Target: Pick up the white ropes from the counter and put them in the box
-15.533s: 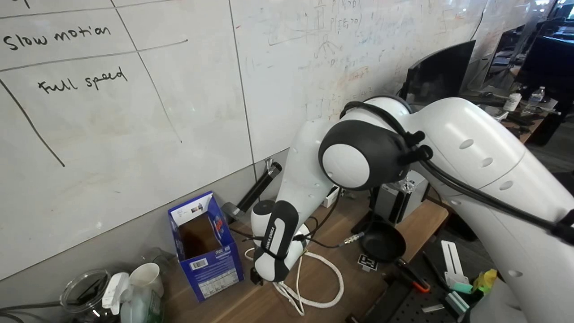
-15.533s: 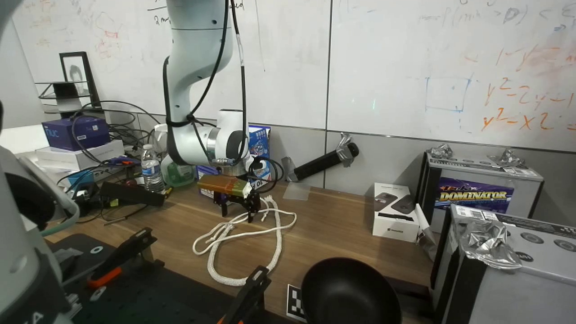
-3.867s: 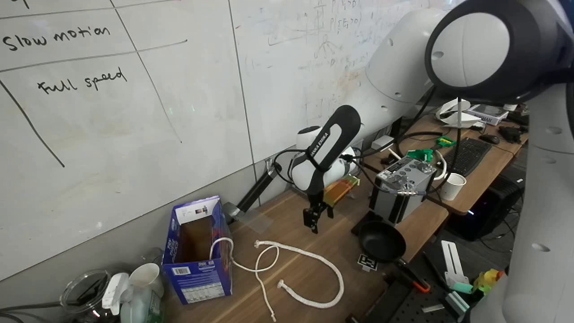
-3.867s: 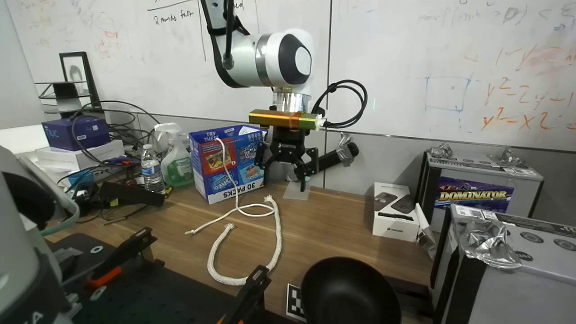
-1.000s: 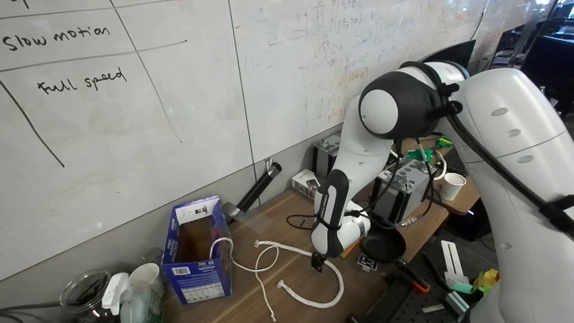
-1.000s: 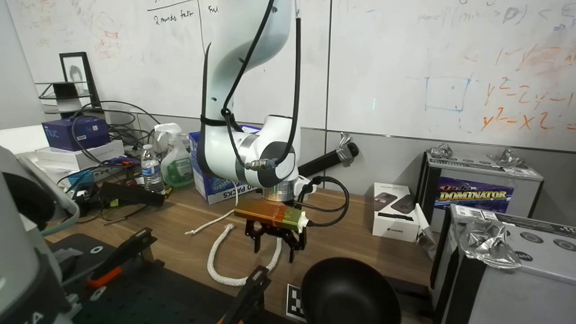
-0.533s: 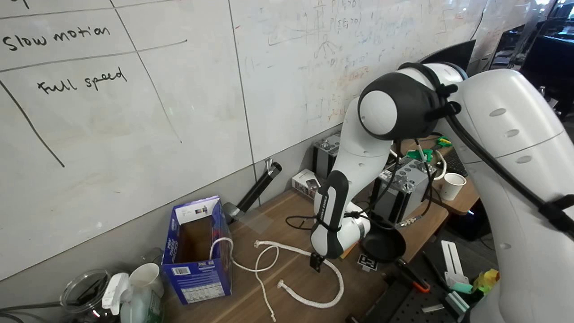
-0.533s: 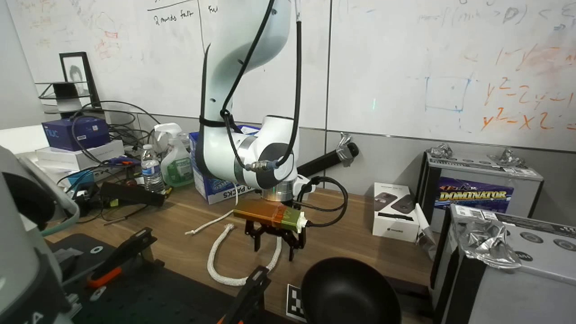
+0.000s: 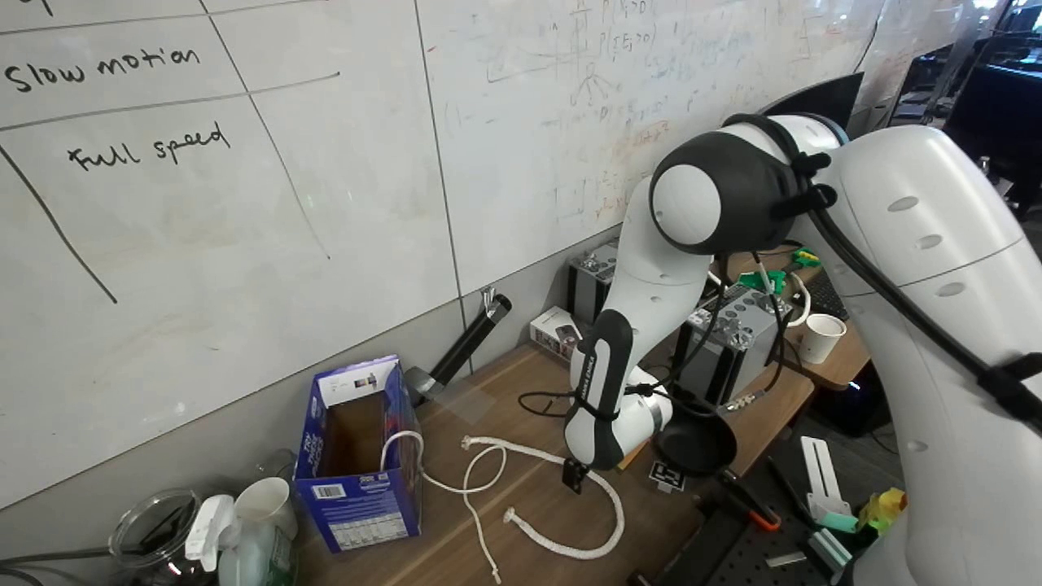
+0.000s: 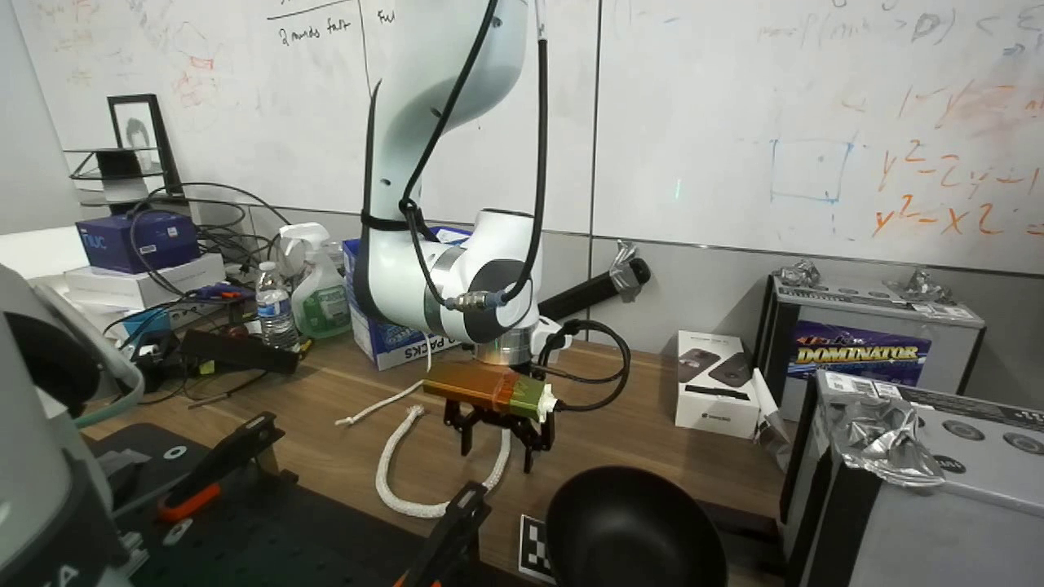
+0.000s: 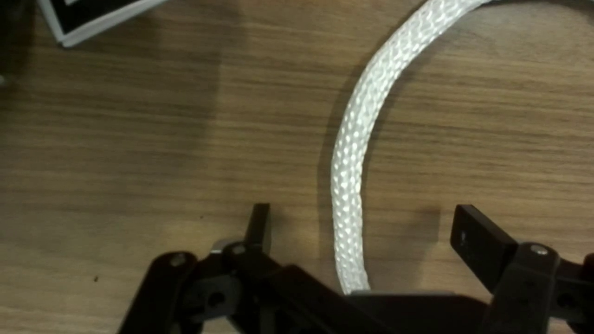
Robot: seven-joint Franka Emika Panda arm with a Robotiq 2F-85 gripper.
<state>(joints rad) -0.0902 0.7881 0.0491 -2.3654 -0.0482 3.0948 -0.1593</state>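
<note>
Robot arm (image 9: 659,277) hangs over a brown wood-grain tabletop (image 9: 440,553), its black fingers (image 11: 482,246) spread wide apart & low; can't tell if the tips touch the tabletop. In the wrist view a thick white rope (image 11: 347,185) runs thru the gap b/w them, apart from each. It lies on the tabletop in a U-shape, open side toward the blue box (image 9: 362,517). The blue box stands upright nr the wall (image 10: 693,302), top open, brown inside; in an exterior view the arm hides part of it. A 2nd, thin white rope (image 9: 466,491) has one end over that box's rim & down inside, can't tell how deep; the rest trails onto the tabletop, crosses itself in a small loop nr one end of the thick white rope, then ends in a loose tail. Also there: black pan (image 9: 696,443) just beside a checkered card (image 9: 667,474), white carton (image 10: 710,408) nr the wall, spray bottle (image 10: 320,302) right by the blue box, then a water bottle (image 10: 276,314). A black tube (image 10: 587,293) is taped up at a slant; whiteboard (image 9: 244,203) above, w/ "Slow motion" & "full speed" on it.
</note>
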